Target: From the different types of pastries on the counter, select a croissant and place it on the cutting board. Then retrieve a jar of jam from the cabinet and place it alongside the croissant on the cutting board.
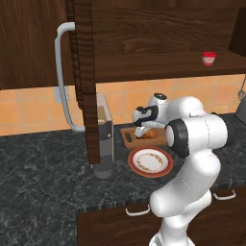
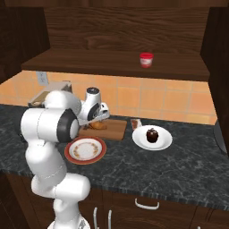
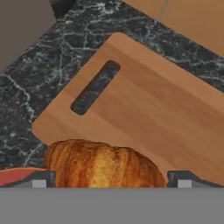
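1. The gripper (image 3: 111, 179) has its fingers (image 3: 41, 180) spread wide apart, one tip on each side of the croissant (image 3: 103, 164). In the hand view the pastry sits at six o'clock, right between them. I cannot tell whether the tips touch it.
2. The croissant's long axis runs from nine to three o'clock in the hand view, across the gap between the fingers. It lies on the cutting board (image 3: 153, 105), near the board's edge.
3. The board's dark slot (image 3: 95, 87) lies at about eleven o'clock from the croissant. The board rests on the counter (image 1: 43, 192).
4. In my judgement the first half of the task is done, and the coming move is a lift away toward the jar.
5. From the right base view, the jar of jam (image 2: 146, 59) stands at about one o'clock from the gripper, well apart, on the cabinet shelf (image 2: 89, 62) above the counter. The cabinet door (image 1: 81, 72) is open.
6. Count: one croissant, one board, one jar, one arm. There is one red-rimmed plate (image 2: 85, 150) just in front of the board, and one white plate (image 2: 152, 137) holding a dark pastry (image 2: 152, 134).
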Robot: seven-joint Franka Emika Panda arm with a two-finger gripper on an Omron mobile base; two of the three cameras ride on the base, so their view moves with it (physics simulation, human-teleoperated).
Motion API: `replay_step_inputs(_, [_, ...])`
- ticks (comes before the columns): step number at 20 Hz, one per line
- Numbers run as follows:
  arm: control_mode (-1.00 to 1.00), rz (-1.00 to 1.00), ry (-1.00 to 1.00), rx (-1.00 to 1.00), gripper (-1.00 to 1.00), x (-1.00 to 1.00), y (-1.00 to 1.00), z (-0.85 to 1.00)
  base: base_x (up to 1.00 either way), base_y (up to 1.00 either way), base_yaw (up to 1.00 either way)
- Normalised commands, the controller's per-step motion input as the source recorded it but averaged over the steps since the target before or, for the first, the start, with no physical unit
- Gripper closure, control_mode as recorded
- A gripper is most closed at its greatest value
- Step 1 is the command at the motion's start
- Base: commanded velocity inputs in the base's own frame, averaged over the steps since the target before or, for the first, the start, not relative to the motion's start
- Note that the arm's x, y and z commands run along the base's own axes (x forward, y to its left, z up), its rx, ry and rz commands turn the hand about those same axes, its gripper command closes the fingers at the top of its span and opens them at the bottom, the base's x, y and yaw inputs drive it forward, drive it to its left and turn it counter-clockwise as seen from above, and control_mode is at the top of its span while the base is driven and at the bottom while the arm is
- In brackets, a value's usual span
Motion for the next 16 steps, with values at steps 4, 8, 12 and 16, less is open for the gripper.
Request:
replay_step_inputs(4, [-1.0, -0.01, 0.0, 0.0, 1.0, 0.56, -0.04, -0.01, 0.0, 0.0, 0.0])
replay_step_inputs(8, [-1.0, 0.0, 0.0, 0.0, 1.0, 1.0, -0.05, -0.23, 0.0, 0.0, 0.0])
replay_step_inputs(12, [-1.0, 0.0, 0.0, 0.0, 1.0, 0.64, 0.0, -0.35, 0.0, 0.0, 0.0])
replay_step_inputs(16, [-1.0, 0.0, 0.02, 0.0, 1.0, -0.2, 0.05, -0.05, 0.0, 0.0, 0.0])
